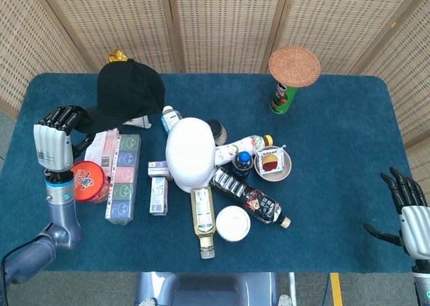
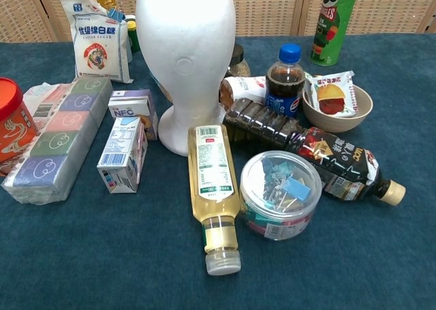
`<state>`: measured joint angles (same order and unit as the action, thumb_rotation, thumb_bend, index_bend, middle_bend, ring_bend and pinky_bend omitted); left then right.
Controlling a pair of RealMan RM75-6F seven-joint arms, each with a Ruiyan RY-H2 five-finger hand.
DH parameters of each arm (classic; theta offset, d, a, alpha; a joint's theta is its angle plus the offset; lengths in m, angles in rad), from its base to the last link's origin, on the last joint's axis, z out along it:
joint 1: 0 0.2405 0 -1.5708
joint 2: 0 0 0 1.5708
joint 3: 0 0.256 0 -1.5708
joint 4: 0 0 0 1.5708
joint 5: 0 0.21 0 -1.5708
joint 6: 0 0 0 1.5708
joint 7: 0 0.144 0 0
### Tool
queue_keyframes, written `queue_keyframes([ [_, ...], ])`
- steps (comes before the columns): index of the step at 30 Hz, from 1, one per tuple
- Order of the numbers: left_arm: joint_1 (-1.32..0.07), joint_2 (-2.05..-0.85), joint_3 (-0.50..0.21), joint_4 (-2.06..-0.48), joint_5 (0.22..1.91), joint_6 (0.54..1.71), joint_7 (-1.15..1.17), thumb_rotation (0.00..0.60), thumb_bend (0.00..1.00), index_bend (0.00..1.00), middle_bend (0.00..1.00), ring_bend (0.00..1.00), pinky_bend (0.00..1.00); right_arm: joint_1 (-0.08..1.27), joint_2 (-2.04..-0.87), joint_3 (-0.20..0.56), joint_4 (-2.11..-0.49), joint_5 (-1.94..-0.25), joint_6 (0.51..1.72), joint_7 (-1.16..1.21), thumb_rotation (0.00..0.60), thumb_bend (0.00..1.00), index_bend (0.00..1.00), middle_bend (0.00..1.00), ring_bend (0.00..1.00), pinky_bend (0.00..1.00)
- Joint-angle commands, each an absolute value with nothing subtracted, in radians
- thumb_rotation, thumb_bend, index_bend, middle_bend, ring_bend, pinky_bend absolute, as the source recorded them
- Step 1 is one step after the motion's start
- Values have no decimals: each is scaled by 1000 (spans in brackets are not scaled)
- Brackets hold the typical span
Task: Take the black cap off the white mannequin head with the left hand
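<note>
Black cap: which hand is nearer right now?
Left. The left hand grips the black cap by its brim, off to the left of the white mannequin head. The right hand hangs open at the table's far right edge.
</note>
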<state>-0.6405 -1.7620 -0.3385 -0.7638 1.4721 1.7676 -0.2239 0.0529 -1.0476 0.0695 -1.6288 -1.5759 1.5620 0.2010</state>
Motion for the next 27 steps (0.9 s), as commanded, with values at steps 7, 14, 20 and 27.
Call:
queue_keyframes([
  [7,-637,-1878,-280,-576,1466,1700,-270,600,352,657,533,492,658,54,-1046,69,-1628,-1573,1559,206,600,71,36,0,0,51],
  [14,-607,-1871,-248,-624,1466,1666,-291,600,336,638,510,434,577,55,-1044,69,-1623,-1573,1558,216,600,70,36,0,0,51],
  [20,-572,-1792,-219,-782,1477,1651,-219,600,182,286,180,170,368,54,-1041,66,-1626,-1579,1560,224,600,70,36,0,0,51],
  [27,-540,-1683,-183,-988,1485,1598,-116,600,40,31,0,3,216,56,-1039,60,-1631,-1589,1558,226,600,71,36,0,0,51],
])
